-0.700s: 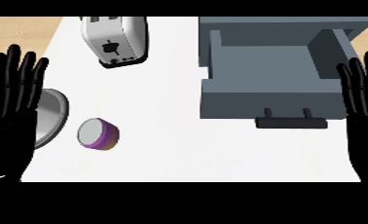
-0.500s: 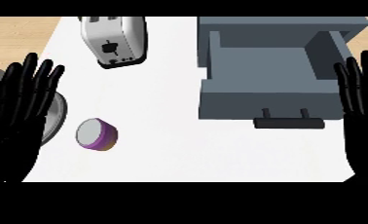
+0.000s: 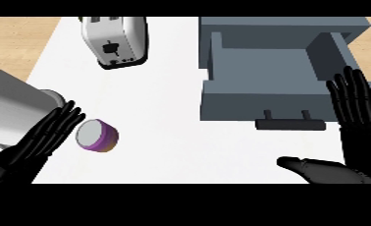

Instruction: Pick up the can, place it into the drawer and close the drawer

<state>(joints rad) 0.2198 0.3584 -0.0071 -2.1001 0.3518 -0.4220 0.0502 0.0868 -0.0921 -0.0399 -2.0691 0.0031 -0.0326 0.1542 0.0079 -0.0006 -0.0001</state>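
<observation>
Both hands open, fingers straight: left hand (image 3: 45, 136) low-left, right hand (image 3: 353, 107) at right edge.

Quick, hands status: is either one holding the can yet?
Left hand: open, fingers straight, beside the can, holding nothing.
Right hand: open, fingers up, holding nothing.

We find no readable text, label, brand, number or sign anywhere. The can (image 3: 97, 135) near the table's (image 3: 167, 122) left edge shows only a plain purple wall, and the toaster (image 3: 114, 41) by the far edge carries no lettering.
</observation>
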